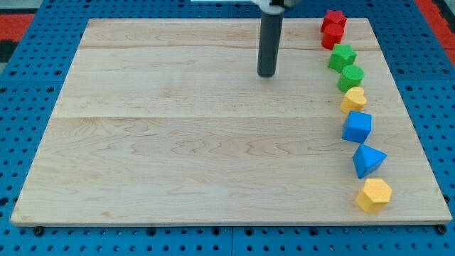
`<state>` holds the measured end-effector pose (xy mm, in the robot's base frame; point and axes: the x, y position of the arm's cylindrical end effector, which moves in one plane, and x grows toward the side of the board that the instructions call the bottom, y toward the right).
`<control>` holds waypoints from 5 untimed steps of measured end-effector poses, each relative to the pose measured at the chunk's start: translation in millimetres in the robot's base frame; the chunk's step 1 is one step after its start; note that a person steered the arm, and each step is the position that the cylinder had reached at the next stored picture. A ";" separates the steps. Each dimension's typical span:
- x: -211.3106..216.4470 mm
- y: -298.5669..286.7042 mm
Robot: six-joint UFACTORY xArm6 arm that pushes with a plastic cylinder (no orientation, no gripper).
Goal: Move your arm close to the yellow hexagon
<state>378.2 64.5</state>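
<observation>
The yellow hexagon [373, 195] lies near the board's bottom right corner, at the low end of a column of blocks. My tip [266, 74] rests on the board in the upper middle, far up and to the left of the hexagon, touching no block. The nearest blocks to the tip are the green ones to its right.
Up the right side from the hexagon run a blue triangle-like block [367, 160], a blue cube [357, 127], a yellow heart [353, 99], a green round block [350, 77], a green star [342, 55] and two red blocks [333, 27]. The wooden board [178, 135] sits on a blue pegboard.
</observation>
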 end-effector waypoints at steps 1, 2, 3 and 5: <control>79.6 0.0; 175.4 0.6; 240.7 14.9; 240.3 45.2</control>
<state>618.6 109.7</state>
